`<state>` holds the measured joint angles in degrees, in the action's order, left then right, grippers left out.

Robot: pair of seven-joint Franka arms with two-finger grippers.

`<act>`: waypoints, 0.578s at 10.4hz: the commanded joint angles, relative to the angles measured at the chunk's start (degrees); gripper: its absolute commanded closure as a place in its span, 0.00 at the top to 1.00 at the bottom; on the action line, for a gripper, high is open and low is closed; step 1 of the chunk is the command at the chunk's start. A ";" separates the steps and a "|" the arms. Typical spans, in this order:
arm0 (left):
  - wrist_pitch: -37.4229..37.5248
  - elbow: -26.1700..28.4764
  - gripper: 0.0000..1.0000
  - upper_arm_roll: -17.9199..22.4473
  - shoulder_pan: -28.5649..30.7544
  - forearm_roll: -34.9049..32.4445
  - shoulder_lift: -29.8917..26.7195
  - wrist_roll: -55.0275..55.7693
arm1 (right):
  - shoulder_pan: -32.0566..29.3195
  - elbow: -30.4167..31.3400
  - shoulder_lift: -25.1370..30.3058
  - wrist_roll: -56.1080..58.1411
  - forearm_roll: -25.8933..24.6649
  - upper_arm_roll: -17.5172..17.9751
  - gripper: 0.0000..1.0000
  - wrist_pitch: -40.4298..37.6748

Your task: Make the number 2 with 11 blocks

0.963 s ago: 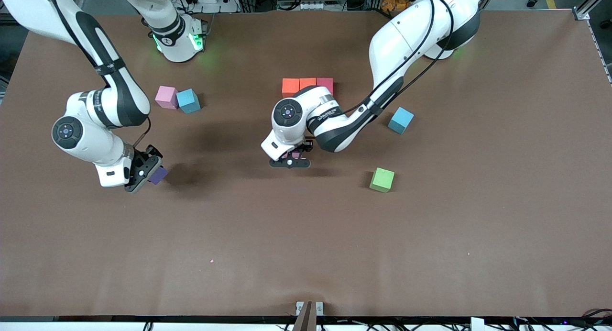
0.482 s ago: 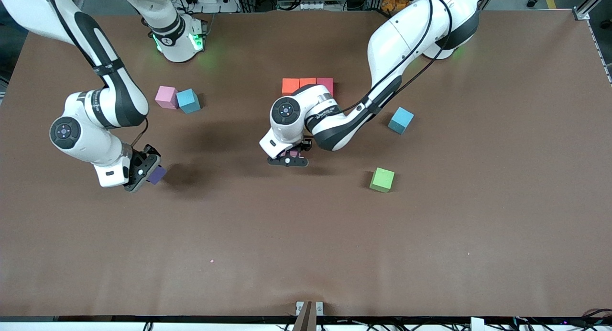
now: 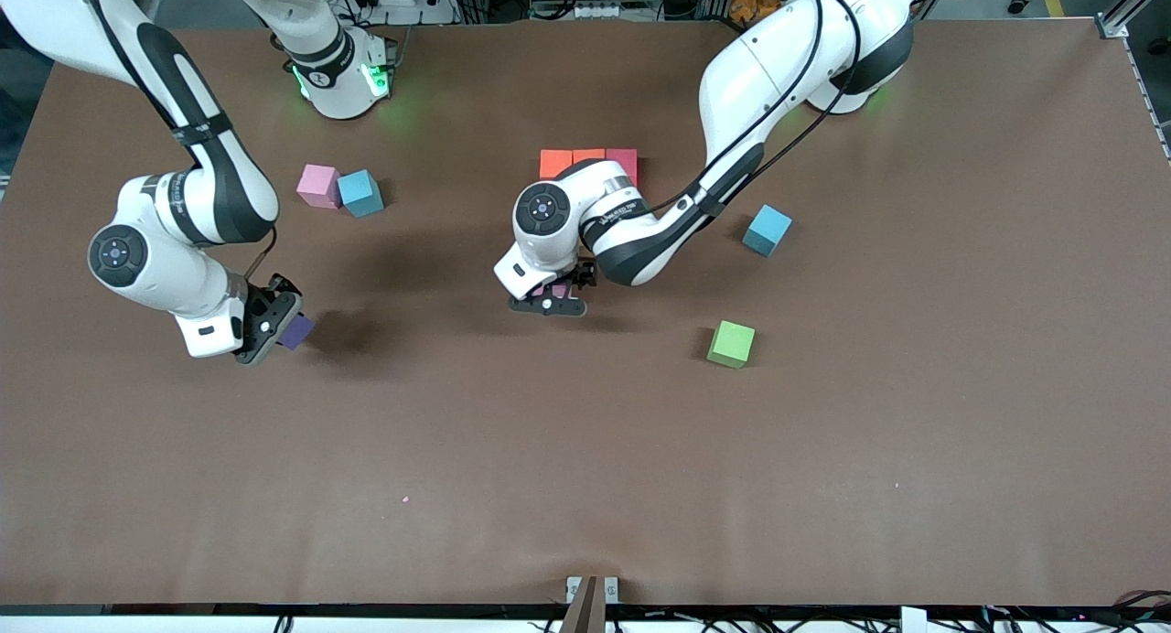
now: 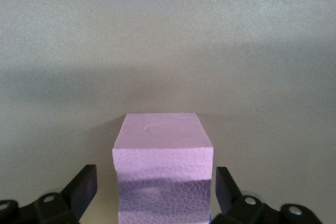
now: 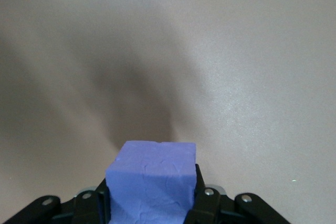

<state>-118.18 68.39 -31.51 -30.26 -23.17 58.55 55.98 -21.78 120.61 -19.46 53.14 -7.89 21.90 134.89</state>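
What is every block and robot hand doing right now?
left gripper: open around the pink block, which sits on the table
right gripper: shut on the purple block, in the air
green block: lying loose
orange-red row: placed side by side

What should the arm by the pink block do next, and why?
Probably lift straight up. The left pincer stands open around the pink block, with gaps on both sides, so it looks released. The right pincer grips a purple block, waiting.
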 commanded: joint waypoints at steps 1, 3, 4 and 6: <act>0.75 -0.45 1.00 0.75 -0.59 1.55 -1.15 -0.44 | -0.81 0.24 1.27 1.08 0.07 0.68 0.51 -0.94; 1.28 -0.54 1.00 0.67 -0.42 1.73 -3.25 1.31 | -0.20 -0.54 1.18 0.91 0.07 0.77 0.51 -0.94; 3.20 -0.54 1.00 0.58 -0.07 1.73 -4.92 2.89 | 0.24 -1.16 1.18 0.73 0.07 1.03 0.51 -1.03; 5.84 -0.37 1.00 0.58 2.29 1.64 -9.04 5.79 | 2.08 -2.57 1.27 -0.23 0.07 1.65 0.50 -2.26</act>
<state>-114.83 66.79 -31.49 -29.71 -22.98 53.98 59.86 -20.93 118.87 -19.39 53.34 -7.89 22.82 134.17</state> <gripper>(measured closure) 0.000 0.441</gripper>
